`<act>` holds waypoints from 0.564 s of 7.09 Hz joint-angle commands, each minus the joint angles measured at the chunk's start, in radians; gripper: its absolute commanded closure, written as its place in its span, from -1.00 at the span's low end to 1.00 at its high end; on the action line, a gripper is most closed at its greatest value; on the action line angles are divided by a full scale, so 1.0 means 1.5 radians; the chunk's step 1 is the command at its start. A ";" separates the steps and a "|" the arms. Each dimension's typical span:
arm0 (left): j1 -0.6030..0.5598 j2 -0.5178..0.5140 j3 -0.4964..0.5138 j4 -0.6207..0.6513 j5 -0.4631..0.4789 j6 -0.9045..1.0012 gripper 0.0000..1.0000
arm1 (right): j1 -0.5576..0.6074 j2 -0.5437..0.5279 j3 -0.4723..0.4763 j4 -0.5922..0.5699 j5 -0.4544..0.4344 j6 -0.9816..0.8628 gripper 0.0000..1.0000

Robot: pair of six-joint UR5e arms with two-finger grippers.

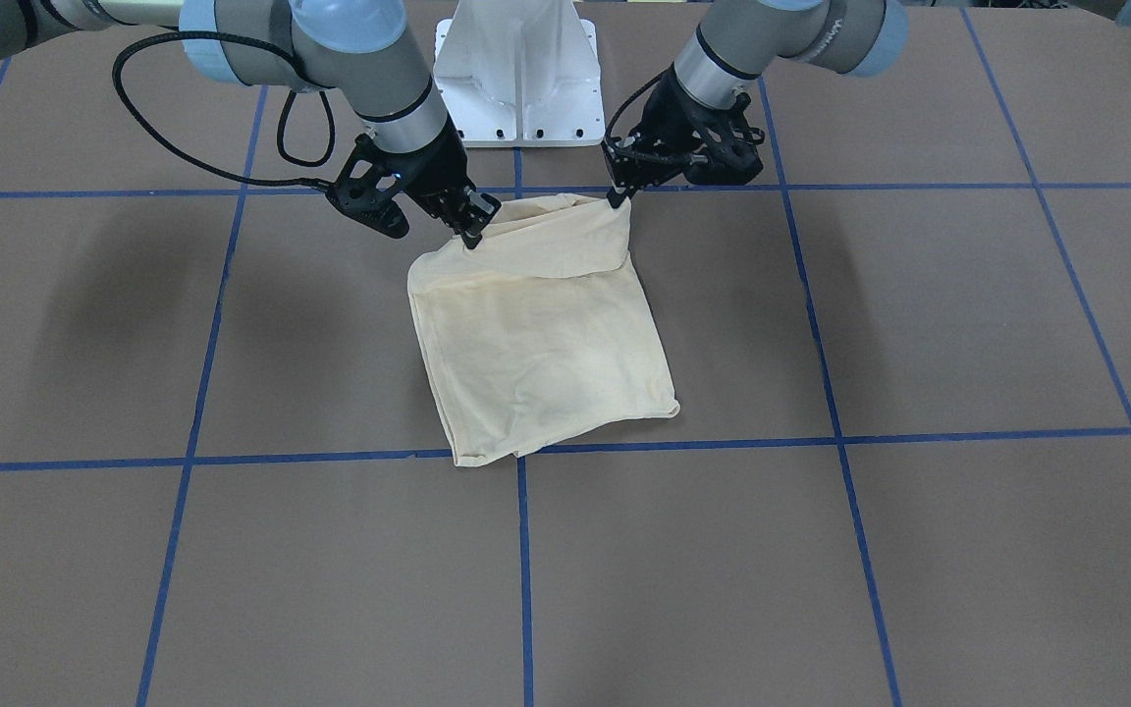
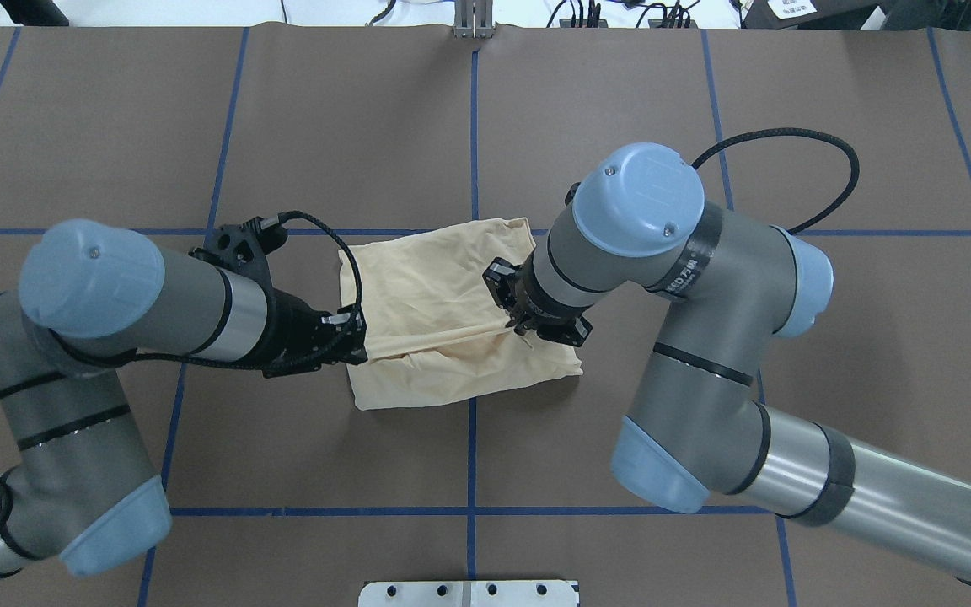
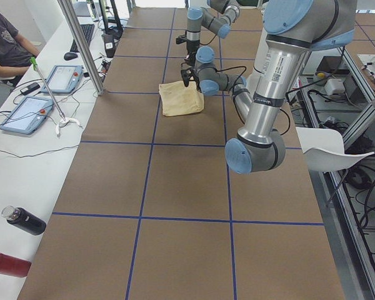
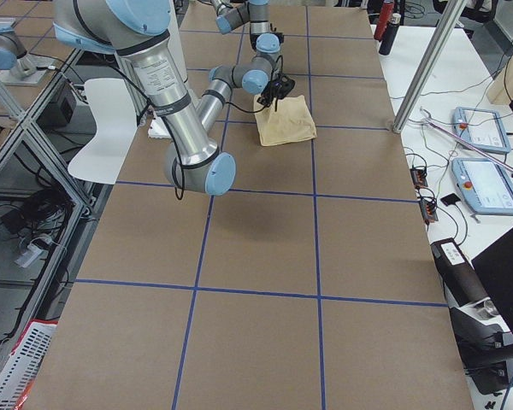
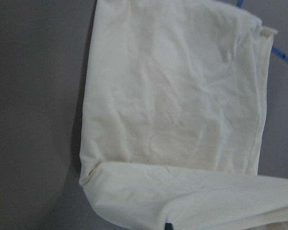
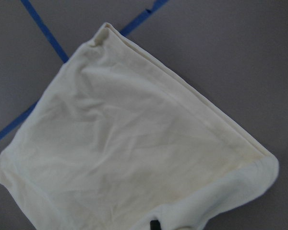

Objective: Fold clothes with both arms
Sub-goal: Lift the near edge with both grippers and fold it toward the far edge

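A pale, folded shirt (image 1: 546, 363) lies mid-worktop (image 1: 919, 540). It is roughly square, sits slightly skewed to the blue grid, and has no clear long axis. The left tool (image 1: 616, 199) and right tool (image 1: 473, 234) are each clamped on one corner of its robot-side edge. That edge is lifted, probably to hang taut and level for folding toward the far side.

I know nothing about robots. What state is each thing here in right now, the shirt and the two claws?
Pale cream-yellow thin-fabric shirt: folded into a rough square, lying on the brown table, with the edge nearest the robot raised.
Left black two-finger gripper: shut on one corner of that raised edge.
Right black two-finger gripper: shut on the other corner.
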 commanded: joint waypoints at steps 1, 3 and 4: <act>-0.081 -0.091 0.133 -0.009 -0.014 0.038 1.00 | 0.036 0.085 -0.170 0.089 -0.012 -0.027 1.00; -0.097 -0.128 0.221 -0.037 -0.012 0.064 1.00 | 0.051 0.094 -0.241 0.159 -0.026 -0.031 1.00; -0.097 -0.128 0.266 -0.086 -0.011 0.064 1.00 | 0.051 0.116 -0.277 0.159 -0.036 -0.045 1.00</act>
